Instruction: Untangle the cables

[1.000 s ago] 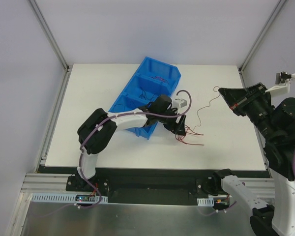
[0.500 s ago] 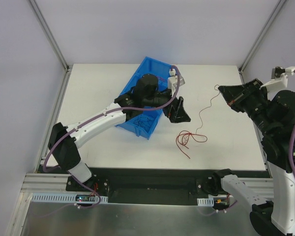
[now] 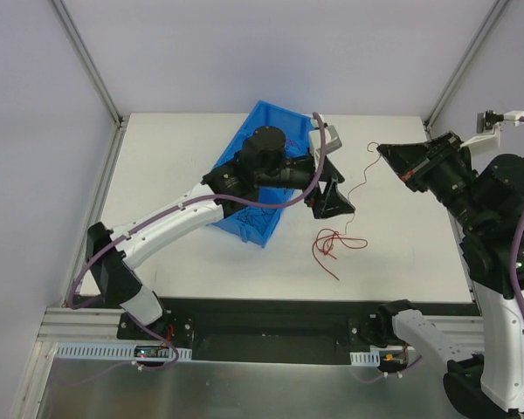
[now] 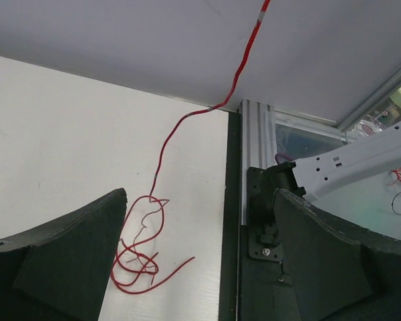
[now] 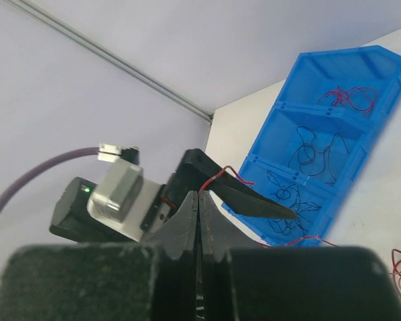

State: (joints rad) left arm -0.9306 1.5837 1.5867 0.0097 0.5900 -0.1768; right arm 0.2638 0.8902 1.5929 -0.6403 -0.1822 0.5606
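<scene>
On the white table [image 3: 175, 166] a red cable [image 3: 332, 244] lies coiled right of the bin [image 3: 262, 112], its end pinched in the clenched right claw [image 3: 384, 153]. The released left claw [image 3: 332, 202], beside the bin, should probably pin it down next.

The right pincer [image 5: 198, 195], fingers pressed together, pinches a red cable [image 5: 222, 172] before the blue bin [image 5: 389, 99].

- A blue bin [image 3: 284, 116] is lying at an angle on the far middle of the white table [image 3: 166, 166], its three compartments running in a row.
- An aluminium rail [image 3: 271, 347] is running along the table's near edge.
- Slanted metal posts [image 3: 86, 59] are rising from the far corners against pale walls [image 3: 271, 52].
</scene>
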